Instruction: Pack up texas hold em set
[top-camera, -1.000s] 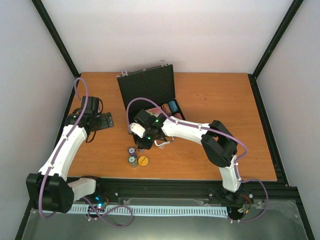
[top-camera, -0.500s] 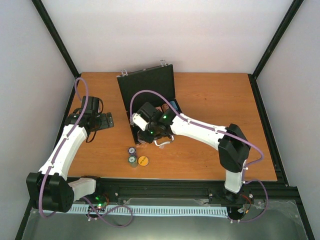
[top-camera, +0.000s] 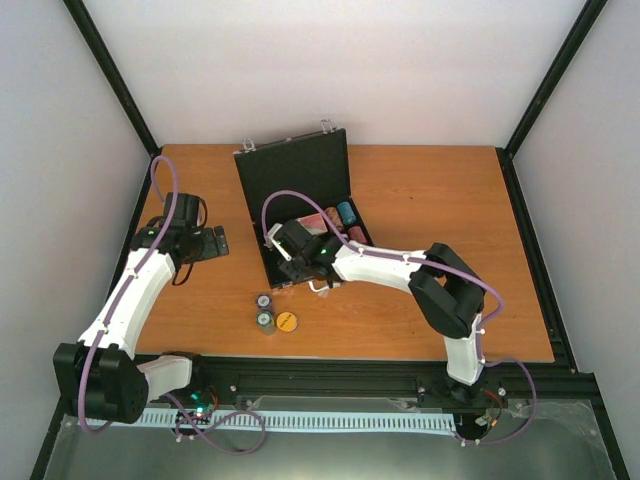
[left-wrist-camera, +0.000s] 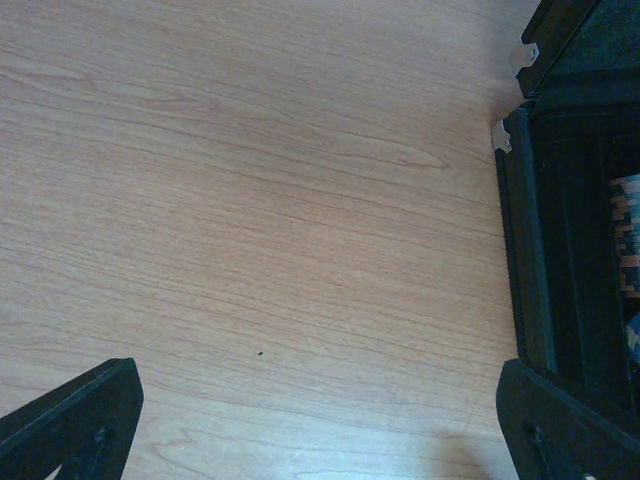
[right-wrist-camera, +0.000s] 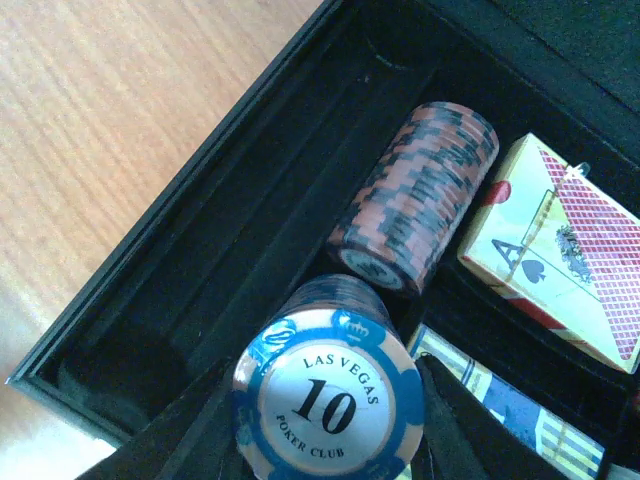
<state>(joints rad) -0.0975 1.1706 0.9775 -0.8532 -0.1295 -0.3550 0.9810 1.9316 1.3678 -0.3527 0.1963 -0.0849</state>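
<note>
**Right gripper (right-wrist-camera: 320, 440) clamped on a blue chip stack (right-wrist-camera: 322, 395) over the open case (right-wrist-camera: 150, 270)**

I saw its two fingers pressed against either side of the stack, whose top chip read "Las Vegas 10 Poker Club". The stack was held just above the black tray, near one corner of the case. Just beyond the gripper an orange-and-black chip stack (right-wrist-camera: 420, 195) lay on its side in the tray, and to the right of that sat a red-backed card deck (right-wrist-camera: 570, 250). On the overhead view two small chip stacks (top-camera: 272, 315) and a flat yellow disc stood on the table (top-camera: 430, 200) outside the case, on the base side of the gripper. My left gripper (left-wrist-camera: 320, 420) hung over the wood with its fingers spread wide, the case's edge just by its right finger.
</note>
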